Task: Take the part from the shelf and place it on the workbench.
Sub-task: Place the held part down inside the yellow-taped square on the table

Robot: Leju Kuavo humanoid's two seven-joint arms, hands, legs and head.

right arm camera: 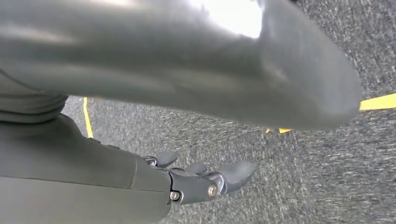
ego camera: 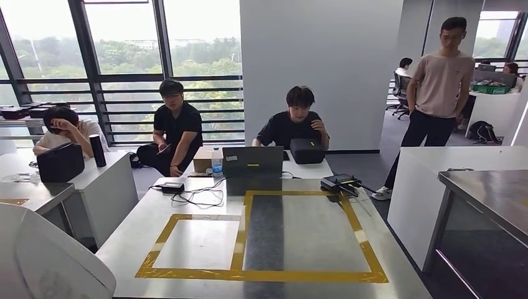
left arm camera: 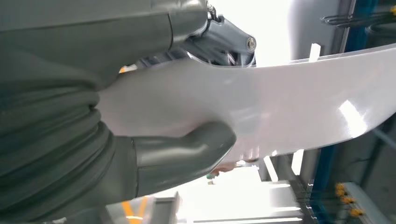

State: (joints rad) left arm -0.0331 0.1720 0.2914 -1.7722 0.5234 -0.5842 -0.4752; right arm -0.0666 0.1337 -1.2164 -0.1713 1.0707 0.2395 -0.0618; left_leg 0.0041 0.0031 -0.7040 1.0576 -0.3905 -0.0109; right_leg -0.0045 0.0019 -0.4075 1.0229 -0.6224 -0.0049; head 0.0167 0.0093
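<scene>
The part is a large white curved panel (ego camera: 50,261), seen low at the left of the head view, beside the workbench's near-left corner. My left hand (left arm camera: 140,140) grips it, the thumb (left arm camera: 187,154) pressed on its glossy face (left arm camera: 289,102) and the darker fingers behind it. The steel workbench (ego camera: 280,230) lies straight ahead, marked with yellow tape rectangles (ego camera: 249,274). My right hand (right arm camera: 163,79) hangs over grey carpet, its fingers (right arm camera: 210,182) apart and holding nothing.
At the workbench's far end stand a laptop (ego camera: 252,161), a black case (ego camera: 307,151), a water bottle (ego camera: 216,162), a cardboard box (ego camera: 202,159) and cables (ego camera: 193,196). Three people sit behind it; another stands at the right (ego camera: 439,93). A steel table (ego camera: 492,199) flanks the right.
</scene>
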